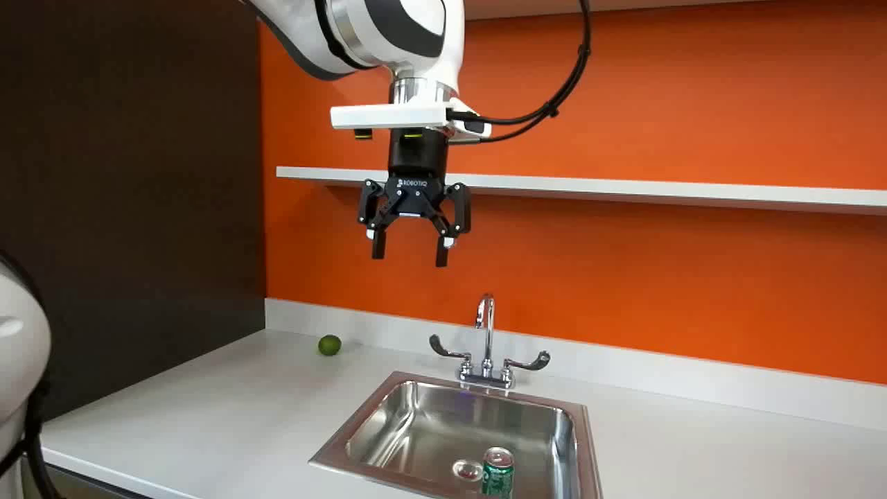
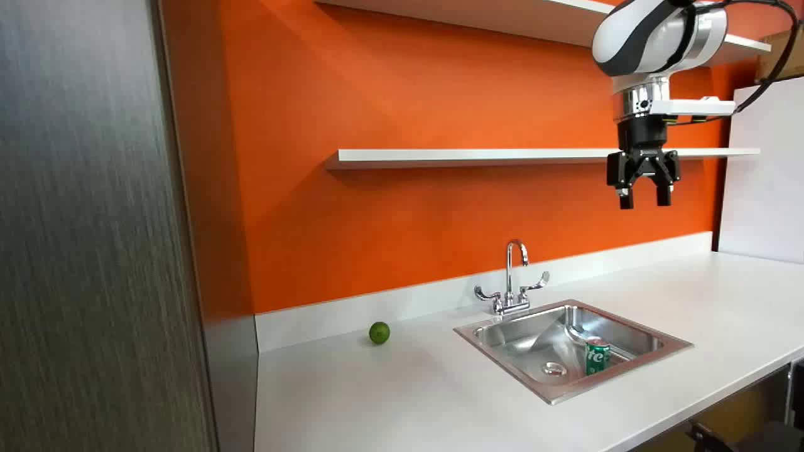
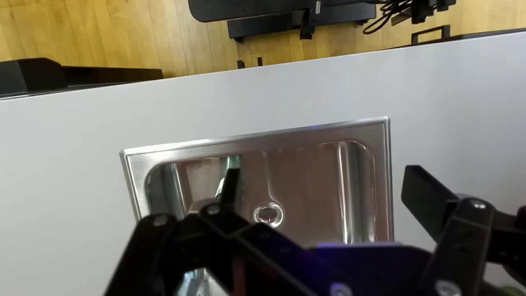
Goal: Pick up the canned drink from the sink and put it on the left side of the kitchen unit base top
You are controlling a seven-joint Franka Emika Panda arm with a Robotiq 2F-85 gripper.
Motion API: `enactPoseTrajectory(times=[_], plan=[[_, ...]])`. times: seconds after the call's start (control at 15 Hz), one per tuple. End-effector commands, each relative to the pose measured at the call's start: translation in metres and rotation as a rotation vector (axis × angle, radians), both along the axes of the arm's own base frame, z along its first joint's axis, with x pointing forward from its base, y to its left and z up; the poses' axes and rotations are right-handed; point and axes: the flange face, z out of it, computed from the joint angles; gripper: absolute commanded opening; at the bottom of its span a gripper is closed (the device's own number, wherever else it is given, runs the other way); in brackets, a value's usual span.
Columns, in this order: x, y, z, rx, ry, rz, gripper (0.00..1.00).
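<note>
The canned drink (image 1: 498, 475) is a small green can with a silvery top. It stands upright in the sink (image 1: 352, 426), beside the drain; an exterior view also shows the can (image 2: 597, 356) in the sink (image 2: 628, 365). My gripper (image 1: 409, 258) hangs high above the kitchen unit base top (image 1: 208, 409), fingers down, spread and empty, well apart from the can. It also shows in an exterior view (image 2: 645, 202). In the wrist view the gripper (image 3: 323, 174) spans the sink (image 3: 254, 144); a finger hides most of the can area, and only a green patch shows.
A chrome two-handled faucet (image 1: 488, 339) rises behind the sink. A green lime-like ball (image 1: 329, 345) lies on the countertop near the back wall. A white wall shelf (image 1: 665, 190) runs behind the gripper. A dark panel (image 1: 138, 208) bounds the countertop's left end.
</note>
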Motion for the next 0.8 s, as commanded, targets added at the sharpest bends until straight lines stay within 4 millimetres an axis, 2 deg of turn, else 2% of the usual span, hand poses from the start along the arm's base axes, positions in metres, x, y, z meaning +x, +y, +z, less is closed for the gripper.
enactPoseTrajectory(times=[0.0,0.33,0.53,0.73], plan=[[0.000,0.000,0.000,0.001,0.001,-0.001,1.00],[0.003,-0.003,-0.002,0.004,-0.005,-0.013,1.00],[0.018,-0.021,-0.019,-0.014,-0.032,-0.044,1.00],[0.033,-0.047,-0.045,-0.034,-0.060,-0.081,1.00]])
